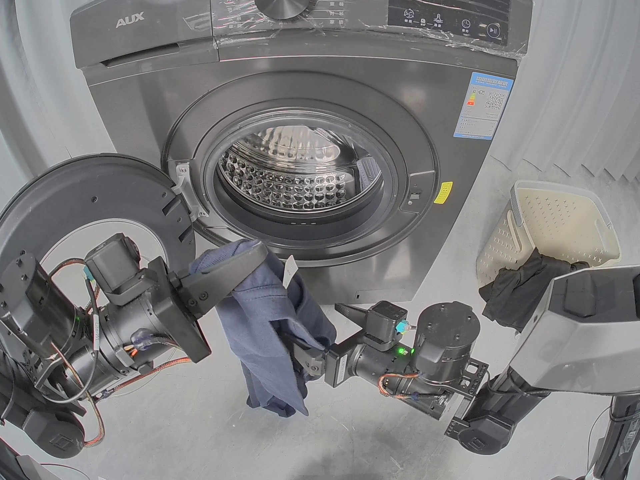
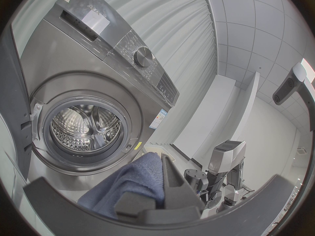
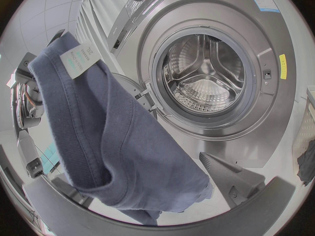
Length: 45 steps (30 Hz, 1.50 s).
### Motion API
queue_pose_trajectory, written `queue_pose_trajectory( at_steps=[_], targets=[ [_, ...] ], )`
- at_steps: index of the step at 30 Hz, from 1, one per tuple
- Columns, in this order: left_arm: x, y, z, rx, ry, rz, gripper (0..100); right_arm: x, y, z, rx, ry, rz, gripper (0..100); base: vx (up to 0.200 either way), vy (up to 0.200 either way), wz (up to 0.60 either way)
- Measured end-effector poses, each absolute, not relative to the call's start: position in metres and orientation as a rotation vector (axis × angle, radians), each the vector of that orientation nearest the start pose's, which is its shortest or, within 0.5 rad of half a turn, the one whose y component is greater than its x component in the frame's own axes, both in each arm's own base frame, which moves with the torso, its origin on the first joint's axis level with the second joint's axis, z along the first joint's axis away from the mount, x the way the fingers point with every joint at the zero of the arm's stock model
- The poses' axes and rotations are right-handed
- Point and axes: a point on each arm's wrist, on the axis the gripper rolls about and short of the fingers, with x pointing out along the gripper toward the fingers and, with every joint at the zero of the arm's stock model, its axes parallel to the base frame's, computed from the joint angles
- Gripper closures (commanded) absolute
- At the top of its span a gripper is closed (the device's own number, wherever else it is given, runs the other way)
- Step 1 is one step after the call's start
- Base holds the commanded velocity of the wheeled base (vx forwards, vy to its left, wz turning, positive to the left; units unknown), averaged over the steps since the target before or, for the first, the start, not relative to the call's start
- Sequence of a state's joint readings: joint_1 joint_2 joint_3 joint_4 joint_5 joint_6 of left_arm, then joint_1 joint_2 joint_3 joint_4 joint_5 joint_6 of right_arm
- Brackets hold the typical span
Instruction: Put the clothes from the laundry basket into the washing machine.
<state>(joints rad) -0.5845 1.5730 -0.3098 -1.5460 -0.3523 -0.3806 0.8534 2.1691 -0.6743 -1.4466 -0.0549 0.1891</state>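
Observation:
A blue garment (image 1: 267,328) hangs in front of the washing machine (image 1: 300,88), just below its open, empty drum (image 1: 293,168). My left gripper (image 1: 247,265) is shut on the garment's top edge; in the left wrist view the cloth (image 2: 137,181) is pinched between its fingers (image 2: 177,181). My right gripper (image 1: 320,338) sits lower on the garment with its jaws spread apart. One finger (image 3: 229,177) stands free and the garment (image 3: 131,148) drapes over the other. A dark garment (image 1: 520,288) hangs over the cream laundry basket (image 1: 567,191) on the right.
The machine's round door (image 1: 87,195) is swung open to the left, close behind my left arm. Bare grey floor lies under the hanging garment. White curtains stand behind the machine and the basket.

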Motion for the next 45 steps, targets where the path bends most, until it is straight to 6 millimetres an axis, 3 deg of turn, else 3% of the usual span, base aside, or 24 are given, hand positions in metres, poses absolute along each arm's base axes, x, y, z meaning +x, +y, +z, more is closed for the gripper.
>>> queue_pose_trajectory(
  at_steps=[10,20,27,32,45],
  targets=[
    [0.182,-0.129,0.183,-0.384,-0.102,-0.972,100,0.234,0.267,0.084,0.167,0.092,0.792,100,0.000,0.000,0.00],
    [0.182,-0.129,0.181,-0.383,-0.094,-0.968,100,0.218,0.224,0.109,0.136,0.089,0.755,100,0.000,0.000,0.00],
    [0.182,-0.129,0.176,-0.376,-0.075,-0.966,100,0.219,0.189,0.133,0.132,0.016,0.745,100,0.000,0.000,0.00],
    [0.182,-0.129,0.172,-0.371,-0.056,-0.964,100,0.217,0.179,0.150,0.165,-0.096,0.756,100,0.000,0.000,0.00],
    [0.185,-0.131,0.168,-0.336,-0.063,-0.922,100,0.198,0.165,0.167,0.193,-0.156,0.770,100,0.000,0.000,0.00]
  ],
)
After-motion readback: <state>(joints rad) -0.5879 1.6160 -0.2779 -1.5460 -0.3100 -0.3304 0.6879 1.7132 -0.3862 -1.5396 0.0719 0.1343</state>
